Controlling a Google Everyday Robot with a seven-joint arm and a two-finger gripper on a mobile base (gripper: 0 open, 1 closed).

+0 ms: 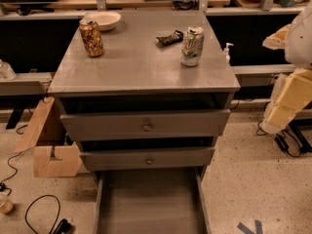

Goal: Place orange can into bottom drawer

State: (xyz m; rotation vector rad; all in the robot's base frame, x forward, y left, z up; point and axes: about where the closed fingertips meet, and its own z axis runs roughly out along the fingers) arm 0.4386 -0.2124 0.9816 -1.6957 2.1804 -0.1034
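Note:
The orange can (91, 38), coppery and mottled with a silver top, stands upright on the back left of the grey cabinet top (136, 67). The bottom drawer (150, 204) is pulled open at the foot of the cabinet and shows as a wide, shallow, empty grey tray. My gripper is in view. Its cream fingers and white hand show at the right edge, well away from the can.
A white-and-green can (192, 46), a dark wrapper (169, 37) and a white bowl (103, 19) are also on the cabinet top. Two upper drawers with round knobs (146, 126) are partly open. A cardboard box (51, 145) and cables lie on the floor to the left.

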